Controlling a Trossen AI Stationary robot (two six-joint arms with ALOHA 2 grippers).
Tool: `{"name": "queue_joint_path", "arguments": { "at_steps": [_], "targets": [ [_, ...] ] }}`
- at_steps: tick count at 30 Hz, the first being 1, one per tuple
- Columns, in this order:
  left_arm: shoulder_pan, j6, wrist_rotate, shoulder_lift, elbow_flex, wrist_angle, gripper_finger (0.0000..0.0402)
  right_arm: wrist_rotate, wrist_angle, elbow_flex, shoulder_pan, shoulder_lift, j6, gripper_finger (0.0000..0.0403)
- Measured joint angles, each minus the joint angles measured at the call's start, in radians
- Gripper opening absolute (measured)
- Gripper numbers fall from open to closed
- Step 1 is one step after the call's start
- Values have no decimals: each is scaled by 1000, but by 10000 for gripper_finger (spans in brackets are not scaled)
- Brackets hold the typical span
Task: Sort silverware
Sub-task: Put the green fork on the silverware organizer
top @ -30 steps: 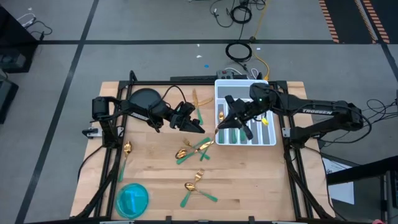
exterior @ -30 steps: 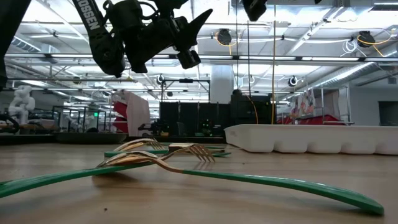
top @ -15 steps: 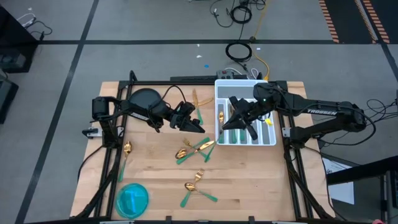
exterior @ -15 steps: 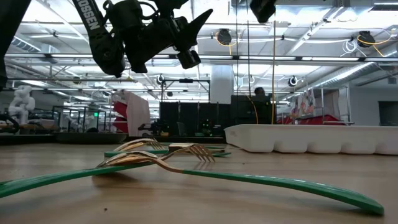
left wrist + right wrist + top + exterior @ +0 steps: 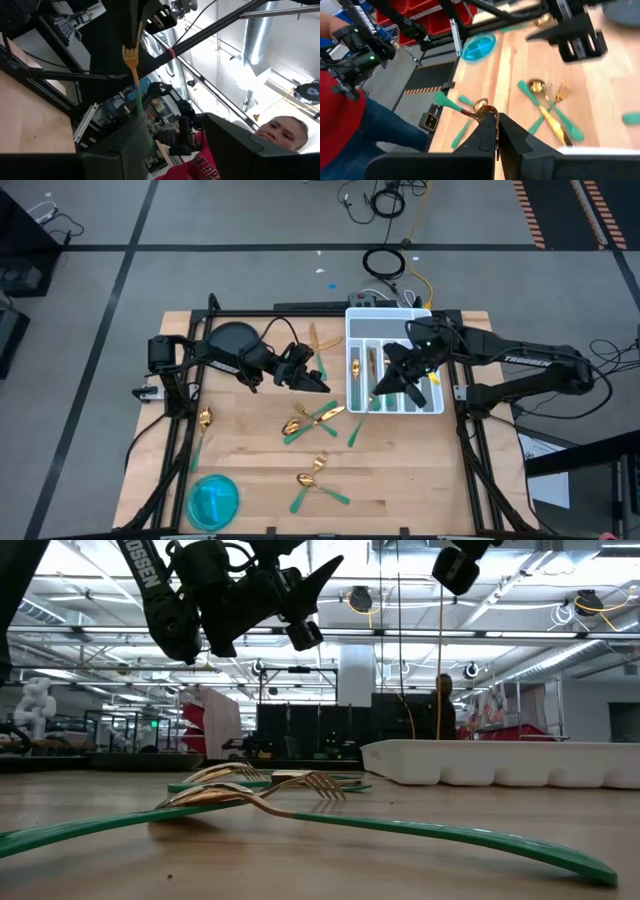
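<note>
Gold-headed silverware with green handles lies in two loose clusters on the wooden table (image 5: 400, 470), one pile (image 5: 312, 420) just left of the white tray (image 5: 437, 402) and another (image 5: 318, 480) nearer the front edge, while several pieces already lie lengthwise in the tray's slots, which suggests sorting is partly done. Right gripper (image 5: 392, 383) hangs over the tray's middle compartments, fingers closed on a gold-headed piece (image 5: 487, 114), evidently positioned to deposit it. Left gripper (image 5: 318, 384) hovers beside the tray's left wall, partly open and empty, apparently awaiting its turn.
</note>
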Motion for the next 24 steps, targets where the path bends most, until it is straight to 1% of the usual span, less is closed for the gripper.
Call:
{"name": "queue_joint_path", "arguments": {
  "at_steps": [5,11,17,19,24],
  "targets": [
    [0,21,-3,0,0,-4,202,13,-118,11,-19,-23,9,0],
    [0,24,-5,0,0,-7,202,59,-336,90,-32,-15,-13,0],
    [0,24,-6,0,0,-7,202,137,-583,185,-32,21,-47,0],
    [0,26,-6,0,0,-7,202,159,-629,208,-32,32,-60,0],
    [0,29,-7,0,0,-7,202,157,-653,242,-32,52,-104,0]
  ]
}}
